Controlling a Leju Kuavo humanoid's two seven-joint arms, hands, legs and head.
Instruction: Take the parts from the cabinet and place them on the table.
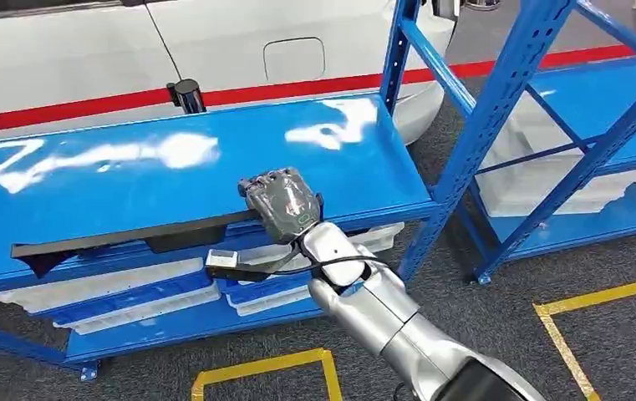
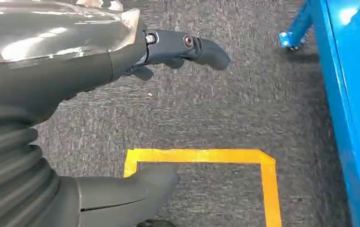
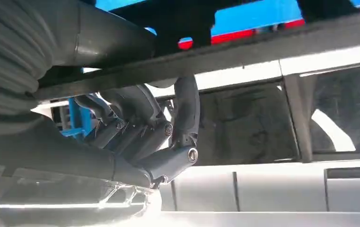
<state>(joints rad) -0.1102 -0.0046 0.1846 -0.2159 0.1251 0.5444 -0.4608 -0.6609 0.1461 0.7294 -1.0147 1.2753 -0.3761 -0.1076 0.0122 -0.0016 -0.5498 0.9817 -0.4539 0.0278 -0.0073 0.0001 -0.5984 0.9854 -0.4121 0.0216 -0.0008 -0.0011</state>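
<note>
A long black trim part [image 1: 130,236] lies along the front edge of the blue shelf [image 1: 172,167] of the cabinet. My right hand [image 1: 282,203] grips its right end, with the fingers curled over it from the front. In the right wrist view the dark fingers [image 3: 178,118] wrap up around the black part [image 3: 263,45] from beneath. My left hand [image 2: 121,94] hangs over the grey carpet with its fingers apart and holds nothing.
White foam trays [image 1: 114,292] sit on the lower shelf below the part. A blue upright [image 1: 498,109] and a second blue rack [image 1: 598,125] stand to the right. A white car [image 1: 172,50] is behind the shelf. Yellow tape [image 1: 264,368] marks the carpet.
</note>
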